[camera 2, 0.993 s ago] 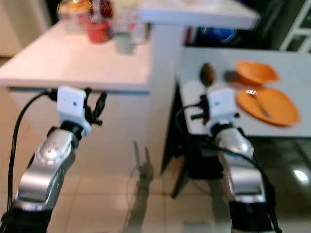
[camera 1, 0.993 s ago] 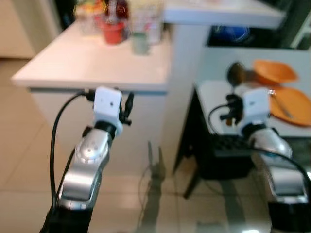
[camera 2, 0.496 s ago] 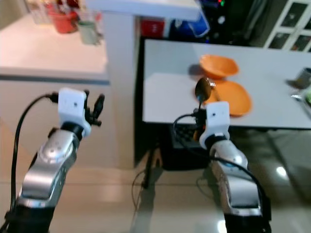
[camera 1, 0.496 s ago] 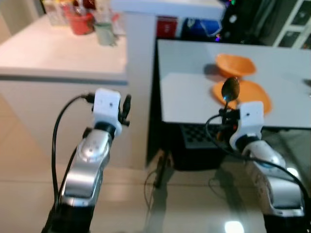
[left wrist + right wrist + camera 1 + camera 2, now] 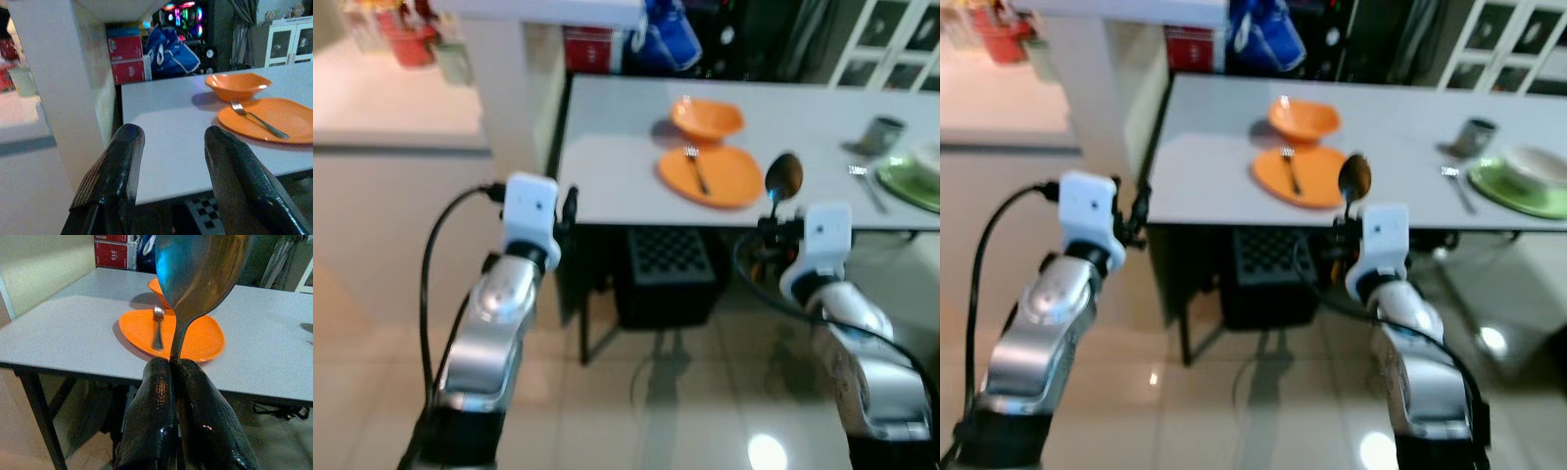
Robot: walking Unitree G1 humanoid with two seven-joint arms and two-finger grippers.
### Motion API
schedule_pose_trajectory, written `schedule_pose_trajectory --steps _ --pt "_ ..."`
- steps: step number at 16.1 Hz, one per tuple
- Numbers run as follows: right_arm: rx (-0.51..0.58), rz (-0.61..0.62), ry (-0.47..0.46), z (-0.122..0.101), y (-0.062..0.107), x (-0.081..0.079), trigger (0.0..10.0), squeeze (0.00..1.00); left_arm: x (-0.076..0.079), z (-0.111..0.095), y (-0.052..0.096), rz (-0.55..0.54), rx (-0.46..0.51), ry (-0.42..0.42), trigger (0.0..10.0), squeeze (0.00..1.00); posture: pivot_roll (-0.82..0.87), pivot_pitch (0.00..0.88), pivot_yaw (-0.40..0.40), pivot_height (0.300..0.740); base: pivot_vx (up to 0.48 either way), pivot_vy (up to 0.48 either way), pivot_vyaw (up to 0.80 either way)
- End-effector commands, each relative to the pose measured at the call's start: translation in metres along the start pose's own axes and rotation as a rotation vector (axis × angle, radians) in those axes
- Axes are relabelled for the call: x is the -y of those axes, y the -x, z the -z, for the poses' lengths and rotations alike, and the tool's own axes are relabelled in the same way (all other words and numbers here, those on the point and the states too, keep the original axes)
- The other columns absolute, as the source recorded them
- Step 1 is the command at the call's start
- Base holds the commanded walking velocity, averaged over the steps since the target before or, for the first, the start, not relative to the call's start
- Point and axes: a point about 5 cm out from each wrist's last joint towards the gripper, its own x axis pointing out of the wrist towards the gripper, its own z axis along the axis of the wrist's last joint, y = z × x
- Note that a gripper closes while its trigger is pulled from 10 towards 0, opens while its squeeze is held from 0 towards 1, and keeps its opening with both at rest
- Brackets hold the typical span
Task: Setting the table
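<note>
Right gripper (image 5: 173,382) pinches a shiny metal spoon (image 5: 200,274) upright, near a grey table (image 5: 617,166); left gripper (image 5: 168,166) spread.

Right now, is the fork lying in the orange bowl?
No. The fork lies on the orange plate, while the orange bowl sits behind it.

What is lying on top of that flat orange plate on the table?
A metal fork lies across the orange plate, tines toward the orange bowl behind it. The plate under the fork is visible. The right gripper holds a spoon upright in front.
</note>
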Motion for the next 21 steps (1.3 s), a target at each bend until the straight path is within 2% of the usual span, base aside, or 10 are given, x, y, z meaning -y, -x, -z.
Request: schedule_pose_trajectory --steps 1,10,13,16,19,21 --pt "0.028 -0.008 0.008 -0.007 -0.001 -0.002 10.0 0.0 -0.003 -0.001 0.0 -0.013 0.002 -0.005 10.0 0.0 0.03 0.0 -0.024 0.74 0.0 -0.469 0.0" --pt "0.028 -0.008 0.008 -0.007 -0.001 -0.002 10.0 0.0 -0.003 -0.001 0.0 -0.013 0.002 -0.005 10.0 0.0 0.03 0.0 -0.024 0.74 0.0 -0.469 0.0" --pt "-0.004 0.016 -0.111 -0.011 -0.009 -0.015 10.0 0.0 -0.013 0.006 -0.001 -0.099 -0.057 0.019 10.0 0.0 0.02 0.0 -0.026 0.74 0.0 0.0 0.0" --pt "0.01 -0.014 -0.095 -0.016 -0.011 -0.018 10.0 0.0 -0.014 -0.001 -0.007 -0.084 -0.002 0.058 10.0 0.0 0.03 0.0 -0.031 0.74 0.091 0.0 0.0" --pt "0.009 0.003 -0.134 -0.016 -0.013 -0.019 10.0 0.0 -0.015 -0.003 -0.005 -0.08 0.006 0.039 10.0 0.0 0.04 0.0 -0.034 0.74 0.359 0.0 0.0" --pt "0.009 -0.01 -0.116 -0.016 -0.012 -0.023 10.0 0.0 -0.017 -0.002 -0.005 -0.069 0.009 0.042 10.0 0.0 0.03 0.0 -0.031 0.74 0.394 0.0 0.0"
